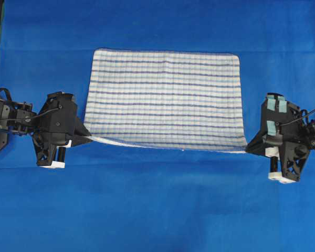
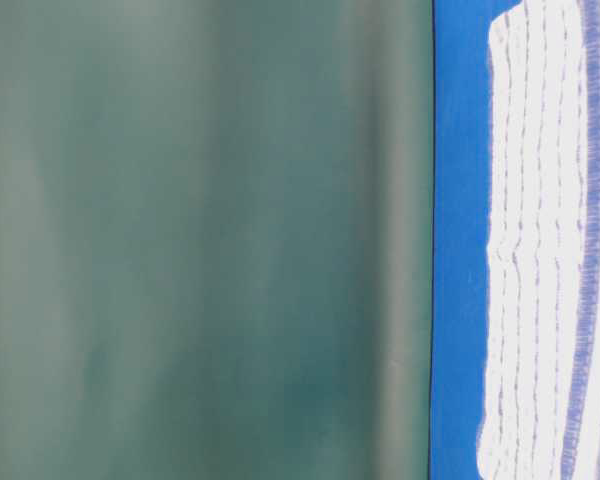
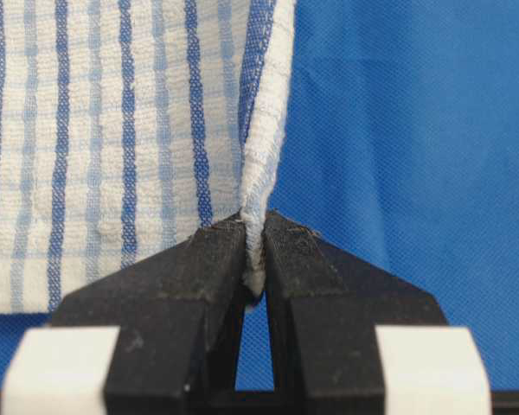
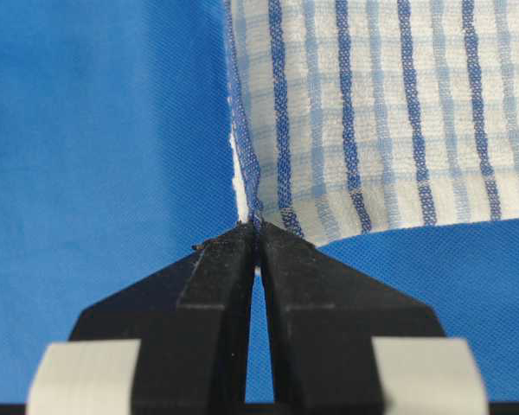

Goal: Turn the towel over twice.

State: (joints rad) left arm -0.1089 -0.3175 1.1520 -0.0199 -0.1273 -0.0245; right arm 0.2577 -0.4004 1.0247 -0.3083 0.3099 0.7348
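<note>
Blue cloth [image 1: 157, 210] covers the table. At the left, the towel's [image 1: 165, 97] near corner is pinched between the clenched fingers of the left gripper [image 1: 86, 137]. The towel is spread mid-table. Its other near corner is clamped by the right gripper [image 1: 248, 149].

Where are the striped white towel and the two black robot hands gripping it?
Striped white woven towel [image 1: 165, 97]: overhead view, middle of the cloth.
Left black hand [image 3: 253, 226]: left wrist view, tips pinching the towel's corner.
Right black hand [image 4: 257, 232]: right wrist view, tips pinching the opposite corner.
</note>
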